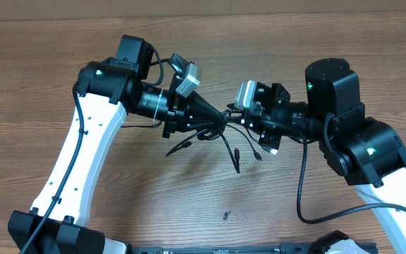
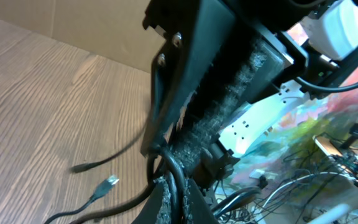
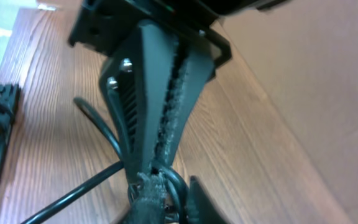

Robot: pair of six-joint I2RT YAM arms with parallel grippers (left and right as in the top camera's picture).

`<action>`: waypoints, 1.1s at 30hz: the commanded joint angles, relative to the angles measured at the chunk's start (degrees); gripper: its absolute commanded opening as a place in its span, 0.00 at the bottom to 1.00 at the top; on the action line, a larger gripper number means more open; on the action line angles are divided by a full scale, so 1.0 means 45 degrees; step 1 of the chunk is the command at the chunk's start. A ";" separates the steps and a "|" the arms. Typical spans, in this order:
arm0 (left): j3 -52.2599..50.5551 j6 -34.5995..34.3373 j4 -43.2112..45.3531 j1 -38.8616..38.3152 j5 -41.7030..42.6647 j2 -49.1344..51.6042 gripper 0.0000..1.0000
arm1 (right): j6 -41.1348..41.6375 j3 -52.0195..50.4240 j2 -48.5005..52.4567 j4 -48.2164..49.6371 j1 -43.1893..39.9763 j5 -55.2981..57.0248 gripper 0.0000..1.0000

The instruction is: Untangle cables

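The desk (image 1: 41, 77) is seen as bare wood on every side of the work, with the widest free room left at the far side and at the near side between the arms. In the left wrist view its edge is met by a tan board (image 2: 92, 25). The left arm (image 1: 83, 155) and right arm (image 1: 372, 152) are extended from the near corners, tip to tip above the middle. The left gripper (image 1: 216, 120) is closed on the cables (image 1: 230, 144), and the right gripper (image 1: 237, 118) is closing on the same knot, just beside it. Loose strands are spread toward the near side, well apart from any edge, a silvery plug (image 2: 110, 182) among them.
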 commanded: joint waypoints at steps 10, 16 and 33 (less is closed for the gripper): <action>0.0219 0.0903 0.1117 -0.0073 0.1564 -0.0384 0.04 | 0.0053 0.0039 -0.0039 -0.0510 -0.0015 -0.1219 0.04; 0.0219 -0.0228 0.1457 0.0097 0.0709 -0.0384 0.60 | 0.0049 0.0039 -0.0044 -0.0539 -0.0019 -0.1137 0.04; 0.0219 -0.0573 -0.0287 0.0991 0.0321 -0.0389 0.48 | 0.0049 0.0039 -0.0044 -0.0005 -0.0019 -0.0835 0.04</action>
